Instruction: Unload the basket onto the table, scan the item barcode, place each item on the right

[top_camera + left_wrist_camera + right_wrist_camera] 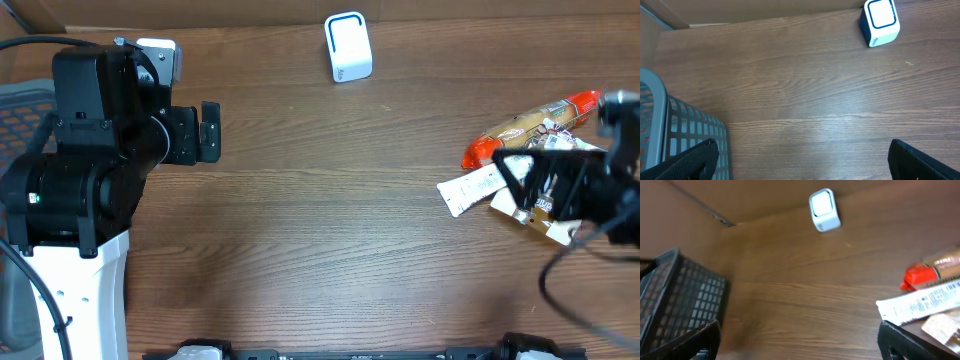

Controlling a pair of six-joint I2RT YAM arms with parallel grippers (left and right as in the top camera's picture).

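The white scanner with a blue outline (347, 47) stands at the back of the table, also in the left wrist view (880, 22) and the right wrist view (824, 210). Items lie at the right: a red-ended snack pack (530, 125), a white printed packet (472, 189) and a tan packet (548, 222). My right gripper (520, 190) hovers over them, open, with nothing between its fingers (910, 342); the white packet (922, 302) lies just beyond one finger. My left gripper (208, 131) is open and empty at the left, far from the items.
A grey mesh basket (20, 105) stands at the far left beside the left arm, also seen in the left wrist view (685, 130) and the right wrist view (680, 300). A cardboard wall (250, 12) runs along the back edge.
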